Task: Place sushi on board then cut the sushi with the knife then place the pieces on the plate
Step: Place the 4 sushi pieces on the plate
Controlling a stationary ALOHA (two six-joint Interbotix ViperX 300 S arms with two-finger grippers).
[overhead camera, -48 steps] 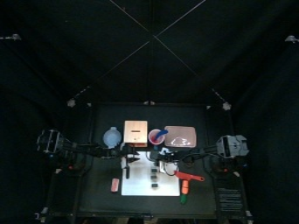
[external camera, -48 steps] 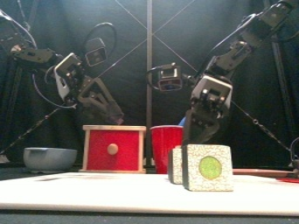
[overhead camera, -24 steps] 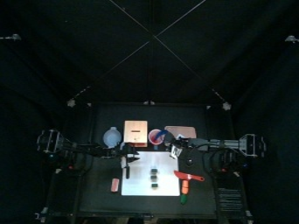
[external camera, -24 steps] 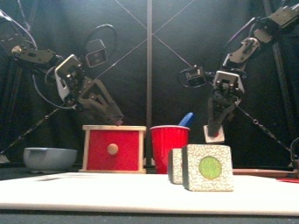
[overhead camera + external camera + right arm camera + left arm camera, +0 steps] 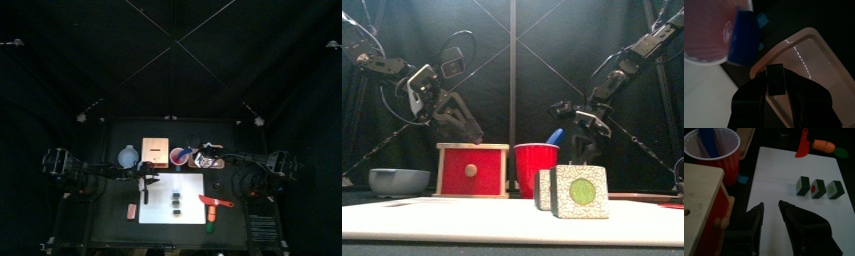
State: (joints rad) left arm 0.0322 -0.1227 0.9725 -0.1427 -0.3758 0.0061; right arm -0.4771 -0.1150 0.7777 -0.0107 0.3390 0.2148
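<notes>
From where I stand, the right tool (image 5: 775, 72) hangs just past the back right corner of the white cutting board (image 5: 777, 178), over the pink tray (image 5: 817, 50). Its jaws are clamped on a dark sushi piece (image 5: 775, 85). Three other sushi pieces (image 5: 819, 188) stand in a row on the board. The left tool (image 5: 771, 210) hovers at the board's left edge, jaws slightly apart, clear of that row. The red knife (image 5: 803, 143) lies at the board's right edge.
</notes>
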